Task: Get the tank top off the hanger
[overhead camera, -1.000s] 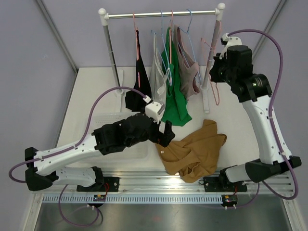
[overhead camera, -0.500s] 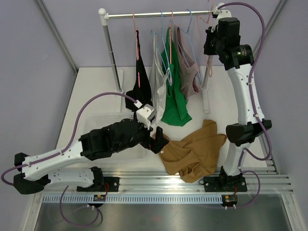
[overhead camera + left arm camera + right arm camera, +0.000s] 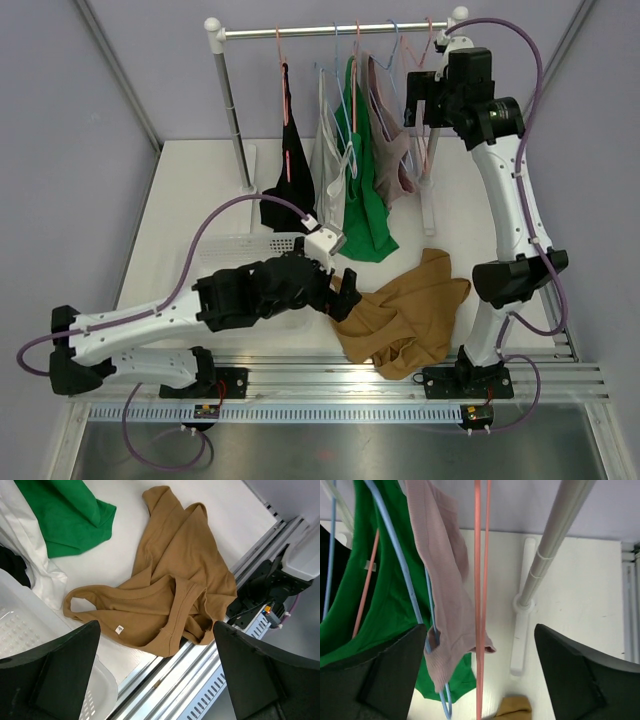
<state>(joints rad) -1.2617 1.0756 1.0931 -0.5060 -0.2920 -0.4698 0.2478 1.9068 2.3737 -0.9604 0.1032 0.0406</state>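
- At the far left we see a white perforated basket [image 3: 232, 245] on the white surface [image 3: 195, 185]. The left arm reaches across its near side.
- Behind the basket stands the left post [image 3: 228, 100] of the clothes rack, which carries the metal rod [image 3: 300, 31].
- The left hand [image 3: 156, 625] is well above the surface, at the left edge of the brown tank top. Its fingers are spread wide with nothing between them. They do not touch the cloth.
- Along the rod, from the left, hang a black garment [image 3: 272, 208], a white garment [image 3: 328, 165], a green top [image 3: 365, 215], and a mauve top [image 3: 445, 580] on a blue hanger [image 3: 400, 565]. The four hang close together.
- The brown tank top [image 3: 405, 310] is on no hanger. It lies crumpled on the surface, to the right of the left hand and near the green top's hem.
- One strap loop and a small white label [image 3: 119, 628] are turned toward the left hand. The top's near edge reaches the metal rail [image 3: 290, 368] at the front.
- An empty pink hanger [image 3: 478, 555] hangs at the right end of the rod, just right of the mauve top, with no cloth on it.
- The right hand [image 3: 420, 100] is raised to that end of the rod. In its wrist view we see the hanger's two wires running down between its fingers. The fingers stand wide apart, clear of the wires.
- The right post [image 3: 555, 540] stands just right of the hanger, its foot on the surface.
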